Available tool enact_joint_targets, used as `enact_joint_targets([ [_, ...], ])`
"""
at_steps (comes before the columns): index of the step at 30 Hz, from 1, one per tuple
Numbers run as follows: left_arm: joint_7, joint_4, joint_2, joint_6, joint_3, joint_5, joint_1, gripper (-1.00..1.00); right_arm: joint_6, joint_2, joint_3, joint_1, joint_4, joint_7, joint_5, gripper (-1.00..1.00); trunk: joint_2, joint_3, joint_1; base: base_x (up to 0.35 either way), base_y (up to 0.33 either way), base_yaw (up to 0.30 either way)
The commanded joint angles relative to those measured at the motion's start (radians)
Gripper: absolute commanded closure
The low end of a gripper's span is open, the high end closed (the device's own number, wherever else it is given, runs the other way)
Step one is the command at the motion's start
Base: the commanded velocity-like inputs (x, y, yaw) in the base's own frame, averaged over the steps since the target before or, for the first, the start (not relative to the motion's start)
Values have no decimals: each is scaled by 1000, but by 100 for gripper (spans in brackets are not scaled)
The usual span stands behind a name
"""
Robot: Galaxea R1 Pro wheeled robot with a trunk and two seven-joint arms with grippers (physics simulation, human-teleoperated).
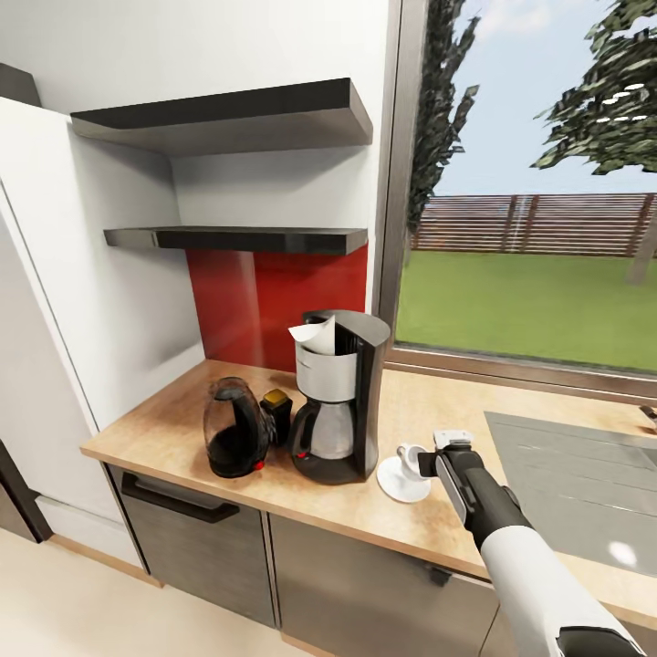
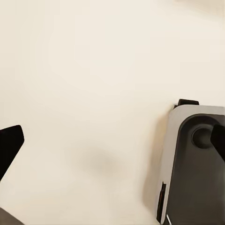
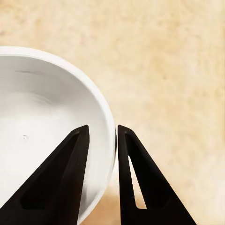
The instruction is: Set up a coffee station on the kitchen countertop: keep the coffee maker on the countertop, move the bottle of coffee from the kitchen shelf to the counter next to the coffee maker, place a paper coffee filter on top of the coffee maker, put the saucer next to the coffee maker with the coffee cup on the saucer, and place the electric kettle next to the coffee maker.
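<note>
On the kitchen countertop (image 1: 164, 429) stands the coffee maker (image 1: 339, 406), with the paper coffee filter (image 1: 315, 336) on its top. Left of it is the electric kettle (image 1: 235, 429). The bottle of coffee (image 1: 276, 412) stands between those two. Just right of the machine, the coffee cup (image 1: 411, 458) rests on the saucer (image 1: 400, 484). My right gripper (image 1: 436, 464) comes in from the right. Its fingers (image 3: 70, 173) straddle the white wall of the coffee cup (image 3: 42, 140), slightly open at the rim. My left gripper (image 2: 115, 140) hangs open over cream floor. The kitchen shelf (image 1: 237, 239) is bare.
A grey sink panel (image 1: 566, 474) is set into the counter at the right. A tall white cabinet (image 1: 46, 301) bounds the counter on the left. A large window (image 1: 538, 228) runs behind, and a second shelf (image 1: 228, 114) hangs higher up.
</note>
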Motion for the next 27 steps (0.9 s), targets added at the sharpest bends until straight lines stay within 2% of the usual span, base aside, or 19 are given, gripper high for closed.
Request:
enact_joint_targets([
  [1, 2, 1, 0, -3, -9, 9, 0, -100, 4, 1, -3, 0, -1, 3, 4, 100, -1, -1, 0, 0, 0, 0],
  [2, 2, 1, 0, -3, -9, 9, 0, -100, 4, 2, -3, 0, -1, 1, 4, 100, -1, -1, 0, 0, 0, 0],
  [6, 2, 1, 2, -3, -9, 9, 0, -100, 4, 8, -3, 0, 0, -88, 2, 100, -1, -1, 0, 0, 0, 0],
  [8, 2, 1, 5, -3, -9, 9, 0, -100, 4, 9, -3, 0, 1, -103, 1, 100, -1, -1, 0, 0, 0, 0],
  [16, 2, 1, 6, -3, -9, 9, 0, -100, 3, 9, -3, 0, 1, -108, -2, 100, -1, -1, 0, 0, 12, 0],
  [27, 2, 1, 5, -3, -9, 9, 0, -100, 3, 8, -3, 0, 2, -109, 0, 100, -1, -1, 0, 0, 98, 0],
])
